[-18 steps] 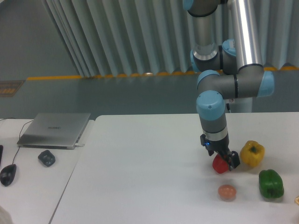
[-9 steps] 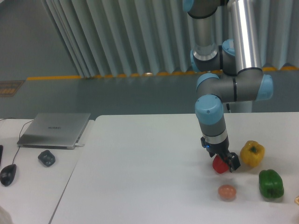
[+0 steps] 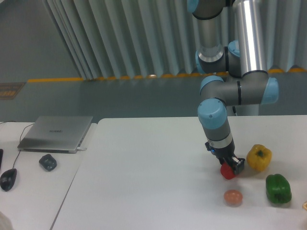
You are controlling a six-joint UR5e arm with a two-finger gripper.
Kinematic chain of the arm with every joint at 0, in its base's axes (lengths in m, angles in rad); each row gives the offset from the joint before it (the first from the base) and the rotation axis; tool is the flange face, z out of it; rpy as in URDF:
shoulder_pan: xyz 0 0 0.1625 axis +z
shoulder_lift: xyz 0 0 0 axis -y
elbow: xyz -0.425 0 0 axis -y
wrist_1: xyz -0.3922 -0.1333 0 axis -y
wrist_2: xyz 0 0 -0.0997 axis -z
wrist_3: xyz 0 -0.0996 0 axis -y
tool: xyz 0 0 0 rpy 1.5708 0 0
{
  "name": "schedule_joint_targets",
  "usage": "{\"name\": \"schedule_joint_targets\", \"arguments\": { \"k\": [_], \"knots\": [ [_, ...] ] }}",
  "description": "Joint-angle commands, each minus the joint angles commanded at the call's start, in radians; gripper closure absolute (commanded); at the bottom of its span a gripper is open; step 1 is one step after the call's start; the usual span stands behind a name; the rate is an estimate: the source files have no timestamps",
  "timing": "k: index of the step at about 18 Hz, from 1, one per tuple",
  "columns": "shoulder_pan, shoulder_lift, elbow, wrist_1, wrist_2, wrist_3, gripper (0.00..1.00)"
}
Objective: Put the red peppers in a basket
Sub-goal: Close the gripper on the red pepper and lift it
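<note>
Since a second ago your gripper (image 3: 230,166) and the red pepper (image 3: 227,171) have stayed in about the same place, so about the same gap shows between the red pepper and the yellow pepper (image 3: 259,157).

Nearest to you along the front edge sits the small orange-pink fruit (image 3: 233,197), and to its right the green pepper (image 3: 278,188). Over on the left side desk, the dark mouse (image 3: 8,178) lies close to the front.

One step back, you have the red pepper low over the white table (image 3: 144,182), just above and left of the orange-pink fruit. Your gripper's dark fingers are closed around it from above, covering its top so that only the lower red half shows. You cannot tell from here whether it touches the tabletop or hangs just clear of it. The yellow pepper stands just beside it on the right, apart from it.

Farther back on the left desk lie a small dark object (image 3: 48,162) and a closed silver laptop (image 3: 56,132)
</note>
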Motion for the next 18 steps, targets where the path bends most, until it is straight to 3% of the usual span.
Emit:
{"name": "schedule_joint_targets", "arguments": {
  "k": [3,4,8,12,18],
  "knots": [
    [0.005,0.006,0.043,-0.051,-0.003,0.015,0.64],
    [0.005,0.006,0.054,-0.061,-0.005,0.017,0.69],
    [0.009,0.011,0.08,-0.077,-0.011,0.021,0.71],
    [0.055,0.035,0.136,-0.139,-0.08,0.023,0.72],
    [0.129,0.084,0.172,-0.14,-0.09,0.242,0.72]
  ]
}}
